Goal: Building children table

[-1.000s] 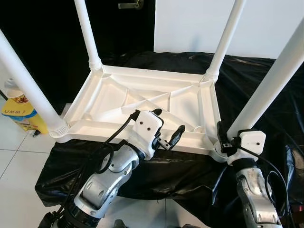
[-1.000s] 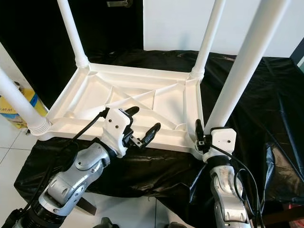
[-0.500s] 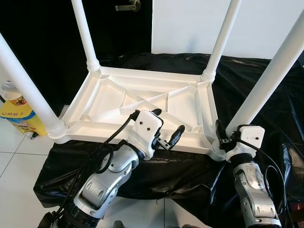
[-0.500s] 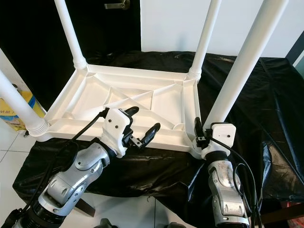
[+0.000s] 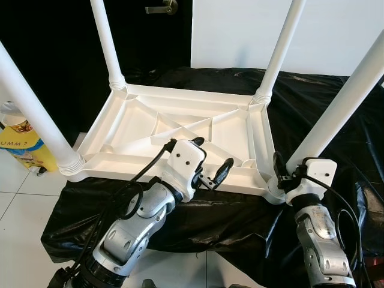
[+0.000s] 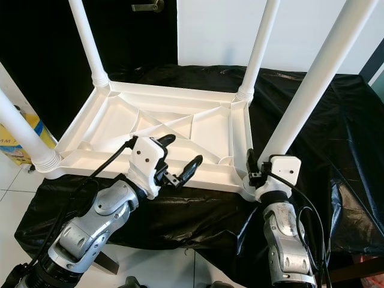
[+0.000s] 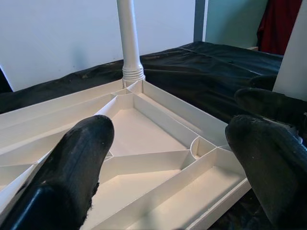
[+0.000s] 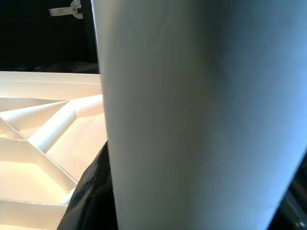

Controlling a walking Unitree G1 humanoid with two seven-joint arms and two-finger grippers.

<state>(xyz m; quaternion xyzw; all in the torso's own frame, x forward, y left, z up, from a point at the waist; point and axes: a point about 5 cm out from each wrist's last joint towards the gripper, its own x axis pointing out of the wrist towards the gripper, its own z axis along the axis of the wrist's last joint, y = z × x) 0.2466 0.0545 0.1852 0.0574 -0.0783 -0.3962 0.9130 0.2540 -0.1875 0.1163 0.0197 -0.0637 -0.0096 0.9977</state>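
Black plastic sheet (image 5: 336, 114) covers the support surface. White children table (image 5: 180, 129) lies upside down on it, ribbed underside up, four legs pointing up. Near-right leg (image 5: 339, 114) stands in its corner socket, tilted toward the right in the head views.

Left arm reaches forward and up from lower left, wrist bent, left hand (image 5: 211, 162) released: fingers (image 7: 81, 163) spread wide, hovering over the near rim, not touching the frame.

Right arm comes up straight from below, right hand (image 5: 282, 177) at the base of near-right leg, one black finger against the collar. Leg fills the right wrist view; clenched or not, cannot tell.

Yellow container (image 5: 21, 144) on the floor, left.
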